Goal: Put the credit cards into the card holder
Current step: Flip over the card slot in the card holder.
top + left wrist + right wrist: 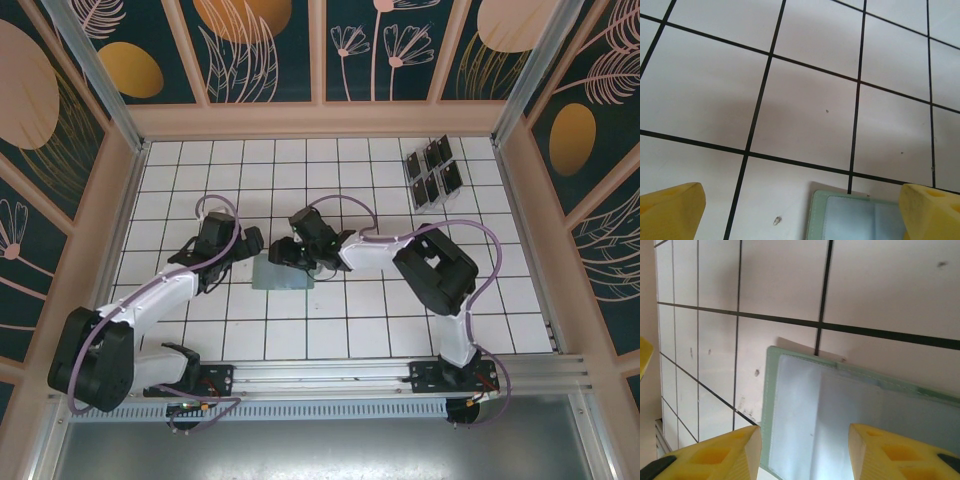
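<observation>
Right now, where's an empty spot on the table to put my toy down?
Bare tiles run along the far wall, left of the clear rack holding the credit cards, and along the near edge between the arm bases. It's crowded mid-table, where the left gripper and right gripper meet at the card holder.

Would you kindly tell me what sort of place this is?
Probably a purpose-built robot test cell: a white grid-tiled table, dark leaf-patterned wall panels enclosing it, and a left arm and right arm bolted to an aluminium rail.
</observation>
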Action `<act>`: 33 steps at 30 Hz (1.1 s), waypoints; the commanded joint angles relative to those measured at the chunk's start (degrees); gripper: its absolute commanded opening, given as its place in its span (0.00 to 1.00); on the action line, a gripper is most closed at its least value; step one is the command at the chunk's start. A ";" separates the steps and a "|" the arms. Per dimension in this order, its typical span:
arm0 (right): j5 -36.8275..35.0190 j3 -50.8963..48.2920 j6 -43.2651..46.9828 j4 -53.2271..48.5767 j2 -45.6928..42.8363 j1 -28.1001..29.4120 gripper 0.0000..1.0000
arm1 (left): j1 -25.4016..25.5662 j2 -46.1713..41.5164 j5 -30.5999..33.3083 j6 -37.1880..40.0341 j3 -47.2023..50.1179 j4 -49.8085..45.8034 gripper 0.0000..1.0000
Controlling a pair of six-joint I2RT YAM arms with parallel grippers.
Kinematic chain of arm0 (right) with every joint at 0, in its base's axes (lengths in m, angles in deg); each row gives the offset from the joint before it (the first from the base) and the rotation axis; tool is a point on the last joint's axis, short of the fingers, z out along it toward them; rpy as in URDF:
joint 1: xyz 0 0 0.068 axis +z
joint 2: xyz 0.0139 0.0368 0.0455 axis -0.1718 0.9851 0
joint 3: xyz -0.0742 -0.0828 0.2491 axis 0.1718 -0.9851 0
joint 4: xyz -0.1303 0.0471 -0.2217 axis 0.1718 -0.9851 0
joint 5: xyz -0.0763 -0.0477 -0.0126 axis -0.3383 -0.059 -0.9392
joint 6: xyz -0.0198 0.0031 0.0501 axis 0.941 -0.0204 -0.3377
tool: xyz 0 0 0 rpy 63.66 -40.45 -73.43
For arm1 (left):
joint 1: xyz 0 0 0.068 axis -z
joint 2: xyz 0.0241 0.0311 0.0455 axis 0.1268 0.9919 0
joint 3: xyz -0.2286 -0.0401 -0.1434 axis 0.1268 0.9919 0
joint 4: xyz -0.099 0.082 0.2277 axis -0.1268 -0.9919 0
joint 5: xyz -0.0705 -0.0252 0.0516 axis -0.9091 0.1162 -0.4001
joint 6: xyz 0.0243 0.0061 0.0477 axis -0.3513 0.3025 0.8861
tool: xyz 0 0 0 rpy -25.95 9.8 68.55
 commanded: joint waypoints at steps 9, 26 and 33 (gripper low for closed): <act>1.72 8.86 -0.15 -2.99 6.70 2.82 0.49 | -0.88 -4.06 -0.30 -1.55 -1.87 -0.22 0.99; 5.10 21.88 2.03 -5.66 11.35 5.86 0.49 | -0.93 -7.62 -0.69 -1.58 -5.94 -4.23 0.99; 5.41 28.38 5.34 -8.97 10.50 5.53 0.49 | -0.93 -9.55 0.01 -1.82 -8.22 -6.52 0.98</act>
